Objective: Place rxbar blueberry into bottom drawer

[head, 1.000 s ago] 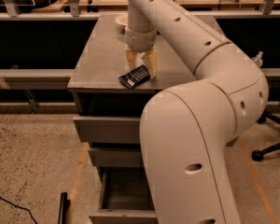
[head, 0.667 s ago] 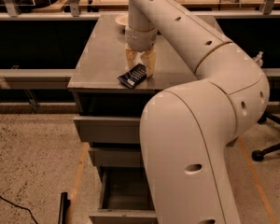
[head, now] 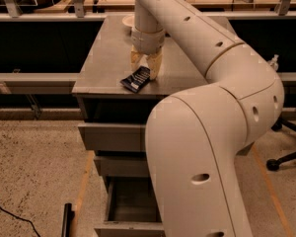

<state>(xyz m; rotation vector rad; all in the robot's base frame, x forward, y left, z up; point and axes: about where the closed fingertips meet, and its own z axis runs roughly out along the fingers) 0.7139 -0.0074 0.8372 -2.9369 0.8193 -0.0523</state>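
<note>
The gripper (head: 146,67) is held low over the grey cabinet top (head: 103,58), right at the far end of the rxbar blueberry (head: 135,80), which is seen close to the top's near edge. Whether the bar is gripped cannot be told. The bottom drawer (head: 130,206) is seen pulled open below.

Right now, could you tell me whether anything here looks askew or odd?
The dark navy snack bar lies diagonally near the front edge of the grey cabinet top, with the gripper at its far end; nothing else stands out.
</note>
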